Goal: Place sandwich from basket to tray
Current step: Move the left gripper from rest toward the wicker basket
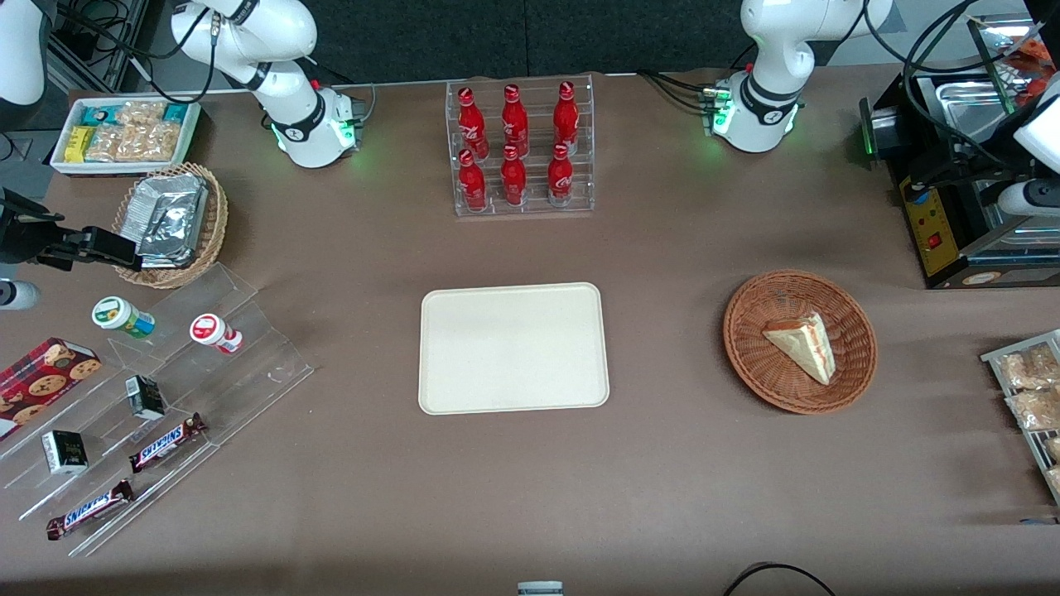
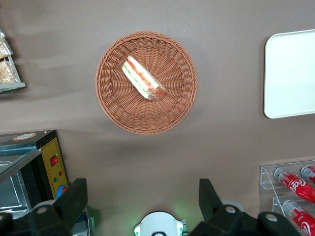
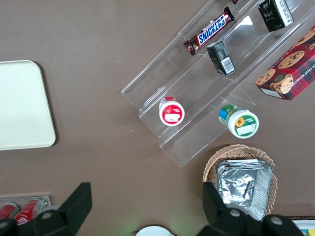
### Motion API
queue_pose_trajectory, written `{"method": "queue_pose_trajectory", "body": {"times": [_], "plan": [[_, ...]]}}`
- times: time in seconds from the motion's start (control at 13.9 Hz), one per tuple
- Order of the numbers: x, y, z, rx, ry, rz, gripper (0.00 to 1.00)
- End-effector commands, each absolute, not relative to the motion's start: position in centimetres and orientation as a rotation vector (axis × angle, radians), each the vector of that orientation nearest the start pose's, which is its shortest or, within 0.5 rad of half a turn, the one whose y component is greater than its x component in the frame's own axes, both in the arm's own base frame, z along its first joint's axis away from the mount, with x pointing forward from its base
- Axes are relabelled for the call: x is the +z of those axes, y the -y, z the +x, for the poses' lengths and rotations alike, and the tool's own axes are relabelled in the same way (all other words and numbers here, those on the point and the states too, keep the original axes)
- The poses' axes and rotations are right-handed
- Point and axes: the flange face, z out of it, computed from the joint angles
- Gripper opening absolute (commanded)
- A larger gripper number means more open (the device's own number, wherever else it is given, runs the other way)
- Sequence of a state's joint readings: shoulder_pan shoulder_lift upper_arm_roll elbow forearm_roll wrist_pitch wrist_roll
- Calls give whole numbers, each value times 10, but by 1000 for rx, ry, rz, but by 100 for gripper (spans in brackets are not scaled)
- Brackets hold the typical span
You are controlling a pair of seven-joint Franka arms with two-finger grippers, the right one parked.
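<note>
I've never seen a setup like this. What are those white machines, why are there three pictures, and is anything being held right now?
The white machines are two robot arms standing on a brown table. One picture looks at them from the front; the other two come from cameras on each arm's wrist, looking down.

The working arm's gripper, a two-fingered hand, is open and empty, hovering high near the black oven, behind the round woven basket. In that basket lies a triangular sandwich. Its job is to move it onto the cream tray at the table's middle, which holds nothing yet.

Around them is shop stock: a rack of red cola bottles, Snickers bars on clear steps, a cookie box, and a basket of foil packets.
</note>
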State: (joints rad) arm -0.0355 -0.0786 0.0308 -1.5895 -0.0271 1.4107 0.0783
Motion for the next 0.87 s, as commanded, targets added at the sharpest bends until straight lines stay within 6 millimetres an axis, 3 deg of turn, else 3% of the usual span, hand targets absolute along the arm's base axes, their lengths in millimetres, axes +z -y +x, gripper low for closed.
{"method": "queue_pose_trajectory", "body": {"times": [0.0,0.22,0.43,0.79], "plan": [[648,5,510,176,-137,-3148,100],[635,-3,519,199,-91,-3111,100],[599,-4,544,232,156,-3057,100],[532,-5,556,187,463,-3020,100]]}}
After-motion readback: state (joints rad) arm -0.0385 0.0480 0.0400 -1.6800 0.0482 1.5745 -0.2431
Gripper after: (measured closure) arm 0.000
